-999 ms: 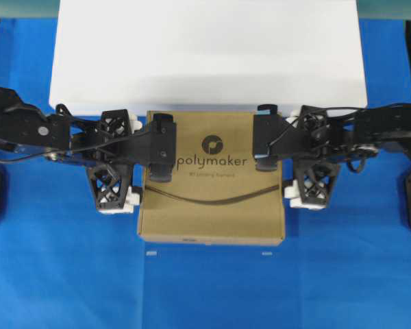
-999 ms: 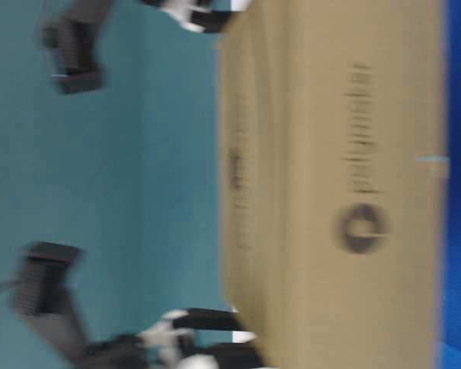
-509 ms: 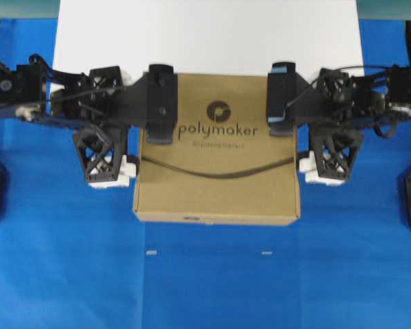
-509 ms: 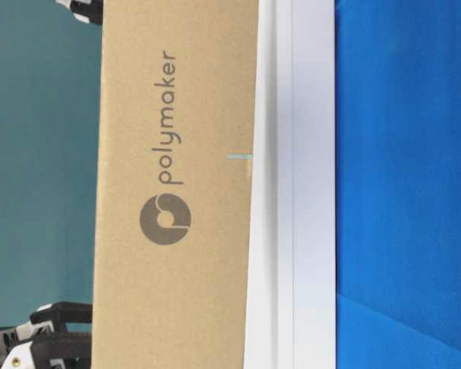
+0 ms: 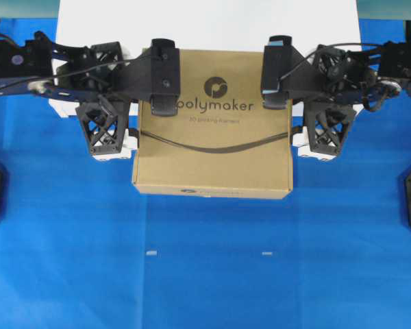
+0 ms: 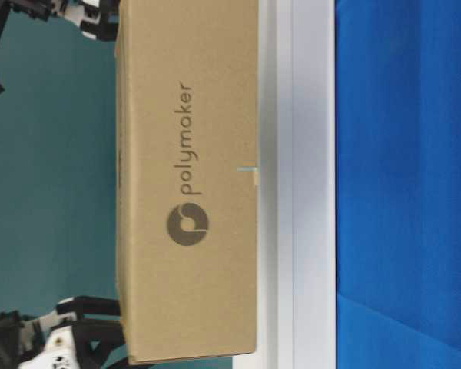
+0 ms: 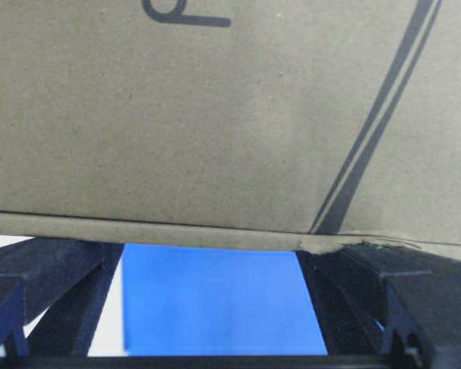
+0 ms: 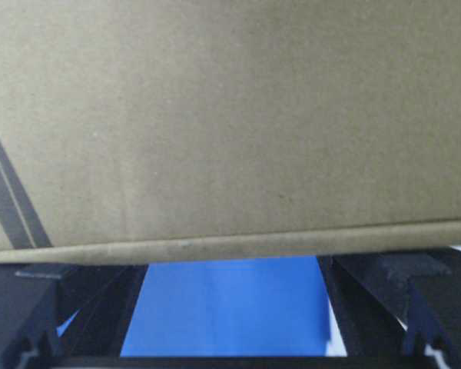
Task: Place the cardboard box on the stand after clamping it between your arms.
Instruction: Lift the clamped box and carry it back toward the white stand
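Observation:
The cardboard box (image 5: 212, 147), brown with the polymaker logo, is squeezed between my two arms. Its far half lies over the white stand (image 5: 212, 20); its near half hangs over the blue cloth. My left gripper (image 5: 129, 99) is open, with its fingertips pressed against the box's left side. On the opposite side, my right gripper (image 5: 298, 97) is open and pressed in the same way. In the left wrist view the box (image 7: 215, 115) fills the top above the left gripper (image 7: 211, 250). The right wrist view shows the box (image 8: 230, 115) above the right gripper (image 8: 230, 265). At table level the box (image 6: 188, 184) sits against the stand (image 6: 296, 184); I cannot tell whether they touch.
Blue cloth (image 5: 212, 274) covers the table in front of the stand, with two small white marks (image 5: 151, 253) on it. A teal backdrop (image 6: 46, 184) stands behind. The arm bases sit at the far left and right edges.
Both arms have carried the box away from the near table edge and over the stand's front edge. Both grippers stayed open against its sides.

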You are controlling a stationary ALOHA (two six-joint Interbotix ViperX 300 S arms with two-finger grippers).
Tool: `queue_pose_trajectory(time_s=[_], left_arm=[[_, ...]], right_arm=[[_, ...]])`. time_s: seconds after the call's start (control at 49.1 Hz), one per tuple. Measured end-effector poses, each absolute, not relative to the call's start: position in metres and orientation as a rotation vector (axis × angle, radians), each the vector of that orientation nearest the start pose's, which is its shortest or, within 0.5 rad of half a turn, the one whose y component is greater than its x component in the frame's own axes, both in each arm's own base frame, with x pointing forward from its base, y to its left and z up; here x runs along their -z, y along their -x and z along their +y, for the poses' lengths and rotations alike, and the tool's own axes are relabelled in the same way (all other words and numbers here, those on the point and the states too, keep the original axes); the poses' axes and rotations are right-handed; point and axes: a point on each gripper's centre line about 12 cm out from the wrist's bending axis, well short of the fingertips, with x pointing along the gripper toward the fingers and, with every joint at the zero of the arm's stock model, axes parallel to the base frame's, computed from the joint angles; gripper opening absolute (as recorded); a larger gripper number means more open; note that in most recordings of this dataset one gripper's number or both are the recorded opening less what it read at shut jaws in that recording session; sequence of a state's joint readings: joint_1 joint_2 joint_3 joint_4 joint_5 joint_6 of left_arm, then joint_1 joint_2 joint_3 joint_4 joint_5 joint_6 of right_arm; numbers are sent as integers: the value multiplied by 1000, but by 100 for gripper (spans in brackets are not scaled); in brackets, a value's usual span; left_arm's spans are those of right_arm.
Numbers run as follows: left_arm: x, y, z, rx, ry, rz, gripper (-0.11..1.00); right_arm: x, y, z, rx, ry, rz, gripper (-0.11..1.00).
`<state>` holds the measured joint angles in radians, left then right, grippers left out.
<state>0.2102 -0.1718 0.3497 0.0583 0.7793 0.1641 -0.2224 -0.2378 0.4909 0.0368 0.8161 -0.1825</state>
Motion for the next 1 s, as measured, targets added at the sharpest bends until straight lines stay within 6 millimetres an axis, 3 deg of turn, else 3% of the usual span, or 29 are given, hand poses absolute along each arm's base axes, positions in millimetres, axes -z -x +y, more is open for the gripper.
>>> queue_pose_trajectory(time_s=[0.224,0.611,0.999], left_arm=[[-268,-365,95,-148,-103,1019,85],[-277,-367,121,-207,-84,998,85],[-281,-366,147,-261,-77,995,85]], right_arm=[[-252,-330,-80,93,37,1065,98],[-257,-325,-108,126,48,1045,98],[-246,-330,-145,81,24,1012,98]])
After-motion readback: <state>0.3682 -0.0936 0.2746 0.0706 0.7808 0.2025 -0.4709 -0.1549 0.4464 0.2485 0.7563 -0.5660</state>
